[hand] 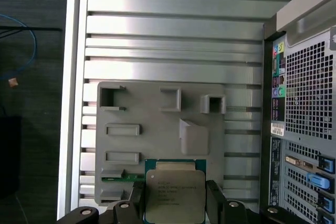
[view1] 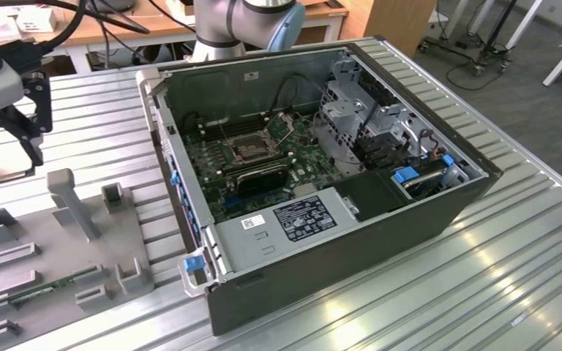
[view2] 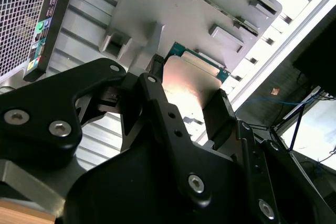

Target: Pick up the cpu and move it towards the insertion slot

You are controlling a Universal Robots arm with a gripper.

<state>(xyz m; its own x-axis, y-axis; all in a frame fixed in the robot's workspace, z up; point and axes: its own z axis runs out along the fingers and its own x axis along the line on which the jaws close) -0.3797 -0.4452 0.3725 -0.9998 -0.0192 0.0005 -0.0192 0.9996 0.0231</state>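
- Tool [hand: 176, 209]: fingers closed on two opposite edges of the cpu [hand: 175, 192], flat metal top facing the first wrist view.
- The cpu hangs over the far edge of the grey tray [hand: 157, 129]. It looks lifted clear of the tray, though contact underneath cannot be checked.
- Insertion slot [view1: 252, 150]: on the green motherboard [view1: 306, 172] inside the open computer case [view1: 359, 248], frame open, dark centre exposed.
- Key relation: the slot lies well apart from the tool, toward the exterior view's right, beyond the case wall.
- Case and tray both rest on the ribbed tabletop [view1: 456, 292].
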